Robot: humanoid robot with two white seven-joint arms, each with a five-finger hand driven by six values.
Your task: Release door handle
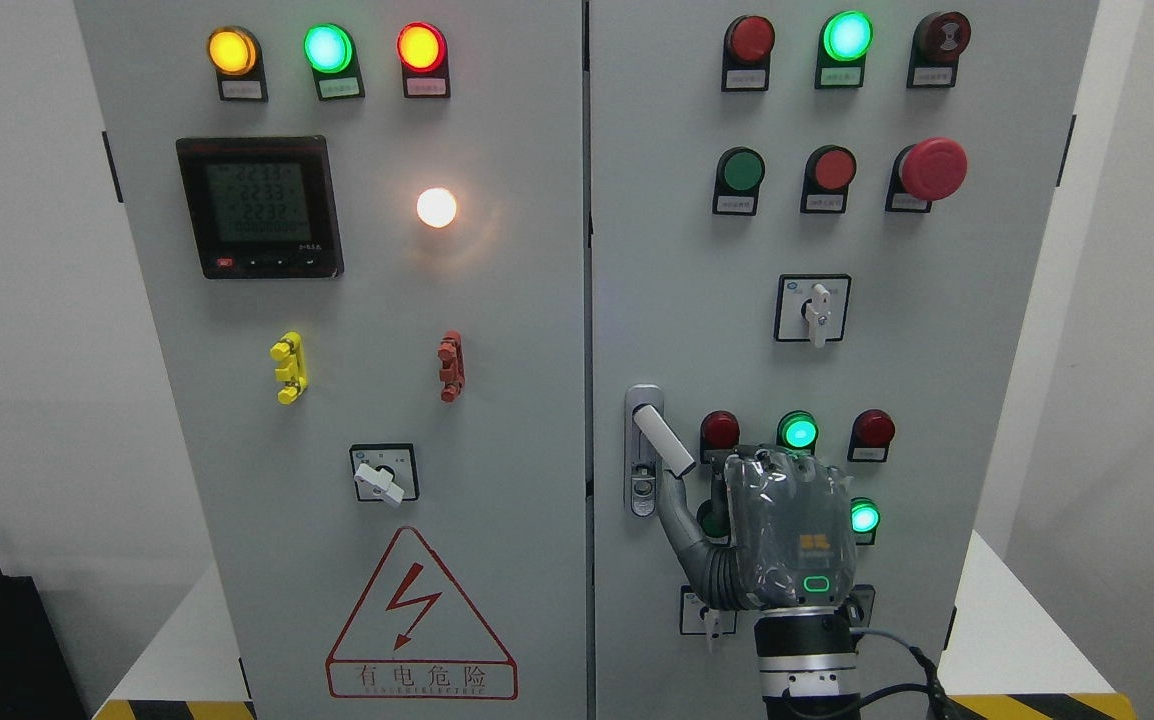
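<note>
Slanting from upper left to lower right, the white door handle (663, 440) sits just below the frame's centre on the right-hand cabinet door (937, 330), swung out from its metal lock plate (643, 490). The right robot hand (782, 530) lies just to its lower right, back toward the camera, thumb reaching up to touch the lever's lower end. Whether its other fingers hold anything cannot be told. No left arm shows.
</note>
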